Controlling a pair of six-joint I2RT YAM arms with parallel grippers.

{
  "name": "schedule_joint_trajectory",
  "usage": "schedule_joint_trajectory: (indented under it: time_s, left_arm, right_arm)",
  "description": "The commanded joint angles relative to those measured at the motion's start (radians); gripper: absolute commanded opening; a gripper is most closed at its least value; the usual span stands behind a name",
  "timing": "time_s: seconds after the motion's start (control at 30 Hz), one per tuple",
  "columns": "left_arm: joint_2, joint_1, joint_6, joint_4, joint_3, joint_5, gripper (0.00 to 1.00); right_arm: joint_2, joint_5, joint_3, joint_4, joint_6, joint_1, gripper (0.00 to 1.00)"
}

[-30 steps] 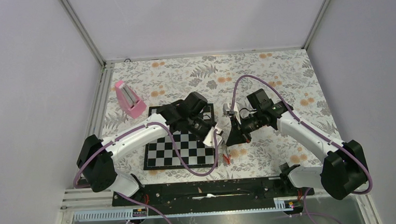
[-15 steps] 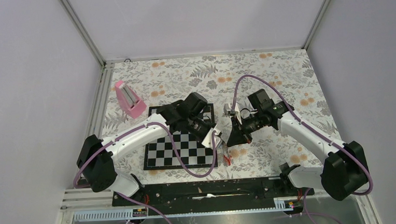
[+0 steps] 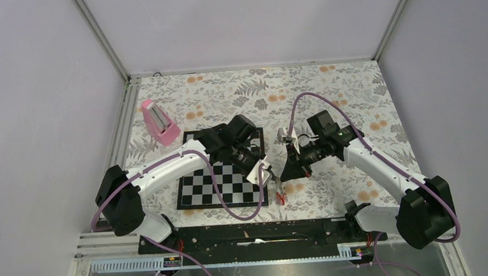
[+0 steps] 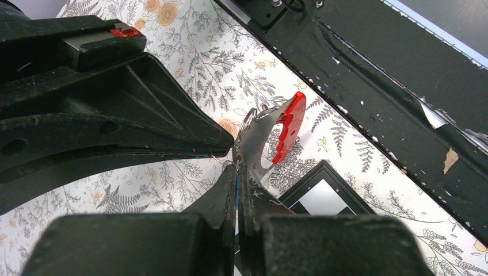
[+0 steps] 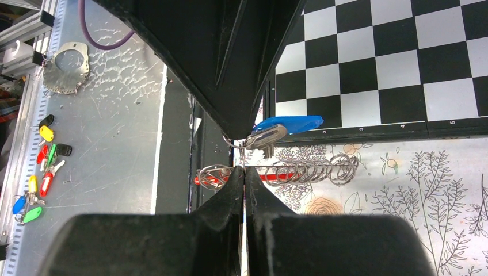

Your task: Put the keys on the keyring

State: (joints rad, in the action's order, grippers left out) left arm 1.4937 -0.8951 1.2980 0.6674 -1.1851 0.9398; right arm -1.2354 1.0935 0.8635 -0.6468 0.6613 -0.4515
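Right gripper [image 5: 243, 171]: fingers pressed together, tips just under the keyring [image 5: 232, 142].
Left gripper [image 5: 239, 133]: dark wedge from above, tip at the ring.
Blue-tagged key [image 5: 286, 124]: beside that tip, roughly level.
Wire loops [image 5: 299, 171]: row over a red piece.
Chessboard [image 5: 403, 52]: upper right.
Coloured key tags [image 5: 40, 167]: far left, on metal.

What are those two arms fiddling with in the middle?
The two arms meet tip to tip beside the chessboard. The left gripper is shut on the blue-tagged key, holding it against the thin keyring, which the right gripper seems to pinch. A red-edged metal plate with wire loops hangs by them; whether the key is threaded on is unclear.
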Motion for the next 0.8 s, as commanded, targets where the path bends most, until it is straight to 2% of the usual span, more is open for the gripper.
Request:
schedule_joint_trajectory:
  time_s: [0.0,0.77]
  left_arm:
    - [0.022,-0.010,0.033,0.125,-0.007,0.075,0.00]
    - [0.046,-0.010,0.163,0.134,-0.019,0.153,0.00]
  right_arm:
    - [0.040,0.077,0.014,0.044,0.033,0.022,0.00]
    - [0.028,0.167,-0.008,0.074,0.061,0.022,0.00]
